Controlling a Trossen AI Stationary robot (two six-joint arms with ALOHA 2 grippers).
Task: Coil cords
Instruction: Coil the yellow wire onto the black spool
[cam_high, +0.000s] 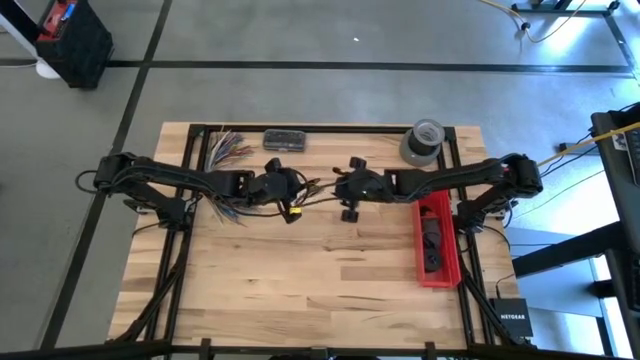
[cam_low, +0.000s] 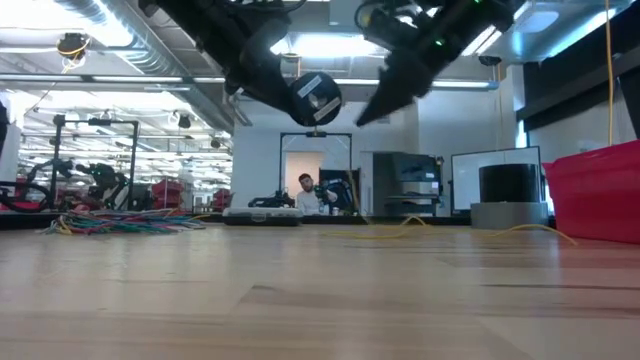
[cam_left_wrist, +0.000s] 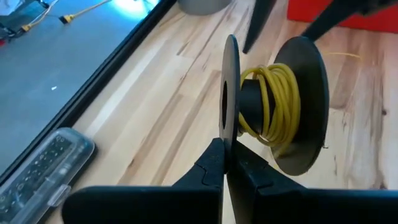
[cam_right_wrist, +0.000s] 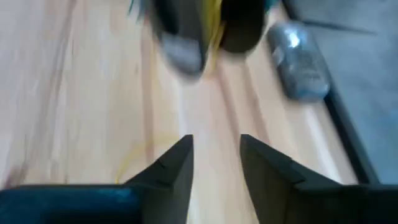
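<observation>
The left gripper (cam_left_wrist: 227, 163) is pinching the flange of a spool (cam_left_wrist: 267, 112) wound with yellow cord (cam_left_wrist: 273, 99), above the desk's (cam_high: 300, 290) far-edge middle. The right gripper (cam_right_wrist: 214, 155) is gaping empty nearby (cord unrestrained), risking loops unwinding and slipping off.

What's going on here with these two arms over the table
The robot is winding yellow cord onto a black spool. The left gripper is shut on one flange of the spool, holding it up above the wooden table, with several turns of cord already on it. The right gripper faces the spool from close by with its jaws open and empty. A red bin and a tape roll sit off to the right.
</observation>
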